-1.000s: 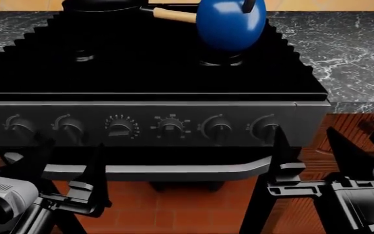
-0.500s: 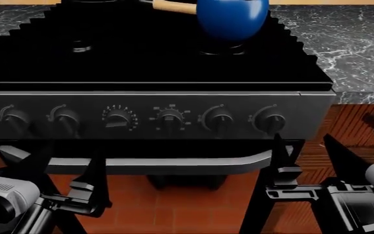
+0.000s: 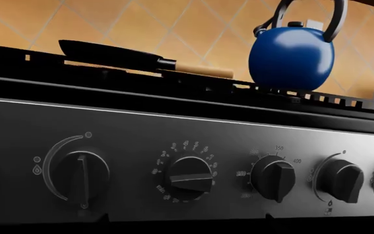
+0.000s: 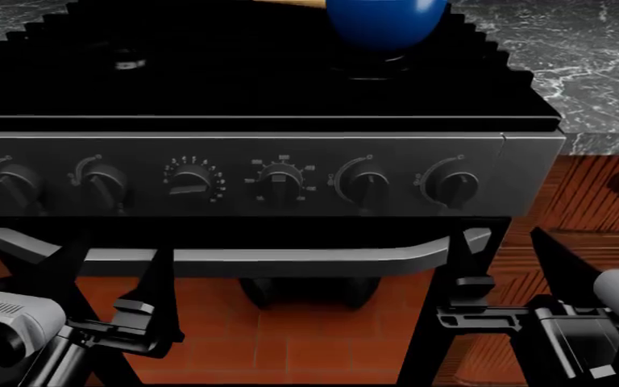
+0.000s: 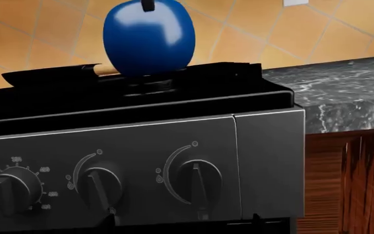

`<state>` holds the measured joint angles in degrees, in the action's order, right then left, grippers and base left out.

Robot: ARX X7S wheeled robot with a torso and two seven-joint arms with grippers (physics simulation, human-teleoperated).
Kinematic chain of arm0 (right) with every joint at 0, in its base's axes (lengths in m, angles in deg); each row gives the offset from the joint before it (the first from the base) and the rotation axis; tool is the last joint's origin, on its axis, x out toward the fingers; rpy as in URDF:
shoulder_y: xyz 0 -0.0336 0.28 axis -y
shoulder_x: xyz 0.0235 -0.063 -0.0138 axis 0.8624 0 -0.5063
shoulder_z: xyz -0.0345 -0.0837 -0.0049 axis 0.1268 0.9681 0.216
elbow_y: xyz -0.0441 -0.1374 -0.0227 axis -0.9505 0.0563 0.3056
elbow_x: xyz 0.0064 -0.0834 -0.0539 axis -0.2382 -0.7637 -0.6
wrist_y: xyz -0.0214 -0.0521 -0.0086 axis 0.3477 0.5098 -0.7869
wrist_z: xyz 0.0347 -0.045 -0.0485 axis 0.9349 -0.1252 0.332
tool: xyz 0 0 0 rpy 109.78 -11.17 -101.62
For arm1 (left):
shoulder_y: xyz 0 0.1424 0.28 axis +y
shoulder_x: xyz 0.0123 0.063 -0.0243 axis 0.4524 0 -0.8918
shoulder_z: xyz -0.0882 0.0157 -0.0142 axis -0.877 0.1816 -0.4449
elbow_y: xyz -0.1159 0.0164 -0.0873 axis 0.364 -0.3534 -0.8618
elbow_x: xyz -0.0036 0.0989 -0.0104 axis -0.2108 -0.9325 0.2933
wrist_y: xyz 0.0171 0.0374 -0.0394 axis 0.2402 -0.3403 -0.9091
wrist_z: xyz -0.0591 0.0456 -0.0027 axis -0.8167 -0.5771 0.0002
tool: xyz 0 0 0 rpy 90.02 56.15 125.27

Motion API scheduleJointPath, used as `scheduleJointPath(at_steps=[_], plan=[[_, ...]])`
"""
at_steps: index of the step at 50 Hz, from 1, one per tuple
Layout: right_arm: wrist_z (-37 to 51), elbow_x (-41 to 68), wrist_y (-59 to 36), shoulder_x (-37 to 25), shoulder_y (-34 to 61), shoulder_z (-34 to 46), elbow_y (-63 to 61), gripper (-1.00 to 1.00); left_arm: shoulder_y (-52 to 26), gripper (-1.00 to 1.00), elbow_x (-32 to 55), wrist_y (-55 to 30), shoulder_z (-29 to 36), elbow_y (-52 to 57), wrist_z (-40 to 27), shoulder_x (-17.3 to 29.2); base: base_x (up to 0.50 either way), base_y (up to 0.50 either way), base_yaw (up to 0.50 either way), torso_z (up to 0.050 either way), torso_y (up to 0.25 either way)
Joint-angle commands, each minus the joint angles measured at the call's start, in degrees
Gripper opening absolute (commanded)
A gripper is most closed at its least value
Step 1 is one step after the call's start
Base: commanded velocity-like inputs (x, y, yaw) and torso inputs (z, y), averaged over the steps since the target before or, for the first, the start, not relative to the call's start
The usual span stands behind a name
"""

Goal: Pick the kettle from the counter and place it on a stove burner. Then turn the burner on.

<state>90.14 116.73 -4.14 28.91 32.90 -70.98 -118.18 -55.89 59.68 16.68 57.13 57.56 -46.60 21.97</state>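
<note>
Kettle (image 4: 385, 22) already off the surface (image 4: 595, 56) and sitting on the front right burner (image 4: 376, 63) of the stove, beside the pan (image 3: 112, 54). Still to do: turning a knob (image 4: 450, 187) to light that burner, likely one on the right. Left tool (image 4: 110, 286) and right tool (image 4: 508, 270) both spread apart, empty, touching nothing, low in front of the knobs.

Frying pan (image 3: 112, 55), control knobs (image 4: 277, 182)

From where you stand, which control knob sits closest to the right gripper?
The rightmost knob of the six on the stove's front panel, just above the right gripper. It has a plain arc marking, unlike the two numbered middle dials.
</note>
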Motion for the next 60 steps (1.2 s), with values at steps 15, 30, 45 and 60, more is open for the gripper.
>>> scheduleJointPath(at_steps=[15,30,45,60], plan=[[1.8,-0.8,-1.8,0.0,1.9,1.3,1.5,1.00,0.4,1.00,0.9,0.7,0.2,-1.0,0.3,0.1,0.00,0.00,0.00,-0.018,0.000],[6.9,7.1,-12.3,-0.3,17.8,6.5,4.8,1.00,0.5,1.00,2.2,1.1,-0.2,-1.3,0.0,0.2,0.00,0.00,0.00,0.000,0.000],[1.9,9.0,-11.6,0.3,20.6,6.4,10.8,1.00,0.5,1.00,2.0,1.3,-0.1,-1.5,-0.3,0.4,0.00,0.00,0.00,0.000,0.000],[-0.6,7.4,-11.9,2.8,23.8,8.4,15.7,1.00,0.4,1.00,1.5,1.6,0.5,-2.1,-0.1,0.3,0.00,0.00,0.00,0.000,0.000]])
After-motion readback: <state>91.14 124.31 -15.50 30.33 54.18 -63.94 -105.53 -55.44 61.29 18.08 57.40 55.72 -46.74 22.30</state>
